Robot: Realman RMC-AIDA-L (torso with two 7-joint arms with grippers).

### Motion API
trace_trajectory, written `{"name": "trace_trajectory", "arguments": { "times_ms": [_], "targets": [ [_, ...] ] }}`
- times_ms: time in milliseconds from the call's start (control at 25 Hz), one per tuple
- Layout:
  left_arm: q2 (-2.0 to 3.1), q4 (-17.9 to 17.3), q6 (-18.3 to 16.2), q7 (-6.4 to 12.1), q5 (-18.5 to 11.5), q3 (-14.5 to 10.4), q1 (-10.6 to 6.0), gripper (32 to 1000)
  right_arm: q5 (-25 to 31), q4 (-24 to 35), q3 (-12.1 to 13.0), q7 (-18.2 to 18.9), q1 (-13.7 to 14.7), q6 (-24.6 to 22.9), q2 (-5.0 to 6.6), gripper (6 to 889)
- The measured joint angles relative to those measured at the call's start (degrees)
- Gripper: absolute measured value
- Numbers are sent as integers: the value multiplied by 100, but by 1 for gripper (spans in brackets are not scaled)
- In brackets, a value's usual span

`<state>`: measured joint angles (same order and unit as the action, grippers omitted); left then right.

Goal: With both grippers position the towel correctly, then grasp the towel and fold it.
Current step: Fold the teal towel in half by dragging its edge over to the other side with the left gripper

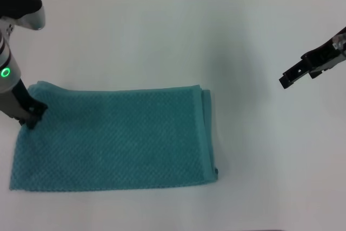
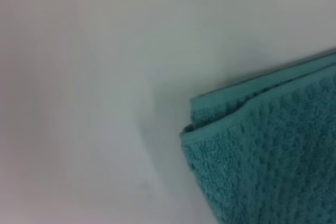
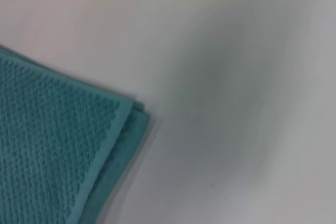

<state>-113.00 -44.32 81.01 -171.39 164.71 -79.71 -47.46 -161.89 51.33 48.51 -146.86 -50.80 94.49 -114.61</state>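
Teal towel [image 1: 113, 139] flat near the table's [image 1: 173, 31] front-left corner. Left gripper [image 1: 31, 116] down on its far-left corner, pinching the cloth there. Right gripper [image 1: 294, 75] up by the right edge, well apart, jaws wide open.

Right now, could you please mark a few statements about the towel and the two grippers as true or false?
1. The left gripper is down at the far left corner of the towel. True.
2. The right gripper is touching the towel. False: it is off to the towel's right, over the bare table.
3. The towel lies in layers. True: doubled edges show at its right side.
4. The towel is red. False: it is teal-green.
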Motion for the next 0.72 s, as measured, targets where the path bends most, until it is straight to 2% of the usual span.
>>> {"name": "trace_trajectory", "arguments": {
  "times_ms": [240,360,440,600,640,720],
  "targets": [
    [-36,-282,281,0,-8,46,-46,86,3,0,0,5,0,-2,0,852],
    [-61,-626,557,2,-44,71,-51,86,5,0,0,7,0,-17,0,852],
    [-124,-962,784,75,-127,158,-61,86,7,0,0,8,0,-32,0,852],
    [-334,-1748,1290,474,-607,529,-118,85,9,0,0,14,2,-38,0,852],
    [-358,-1851,1354,521,-735,573,-143,85,15,0,0,15,0,-40,0,852],
    [-382,-1992,1442,583,-1229,608,-234,85,63,0,0,16,-2,-40,0,852]
  ]
}}
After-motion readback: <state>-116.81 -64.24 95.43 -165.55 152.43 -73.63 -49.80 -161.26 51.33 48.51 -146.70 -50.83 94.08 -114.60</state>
